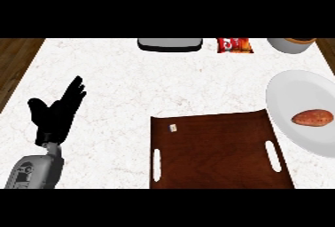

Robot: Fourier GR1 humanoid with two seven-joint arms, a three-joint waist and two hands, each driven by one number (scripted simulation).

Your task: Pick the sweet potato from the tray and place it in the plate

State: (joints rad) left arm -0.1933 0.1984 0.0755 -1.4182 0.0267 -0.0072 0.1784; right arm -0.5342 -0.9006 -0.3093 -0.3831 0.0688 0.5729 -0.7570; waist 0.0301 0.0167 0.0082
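Left edge: a grey forearm (36, 170) enters from the lower border and ends in the black left hand (57, 113). The hand stands over the white speckled counter (118, 75), fingers straight and pointing up and to the right, thumb spread out to the left. It has hold of nothing and touches no item.

Centre, far edge: a flat grey item with a dark rim (169, 44), partly cut off by the top of the view; what it is cannot be told.

Centre, near edge: a dark brown wooden tray (216, 150) with a white slot handle on each side and a small pale tag (173, 127) near its upper left corner. The hand is well apart from it.

Right of centre, far edge: a red packet (234, 45), then a pale pot (291, 45) with a brown rim, both partly cut off.

Right edge: a white plate (294, 88), partly out of view, its rim just beside the tray's upper right corner.

The sweet potato (312, 118) lies on the plate, in its lower half and clear of the tray. It is a short, rounded oval lying roughly crosswise. The skin is orange-brown and mottled, lighter along the top and darker underneath. It is well apart from the hand.
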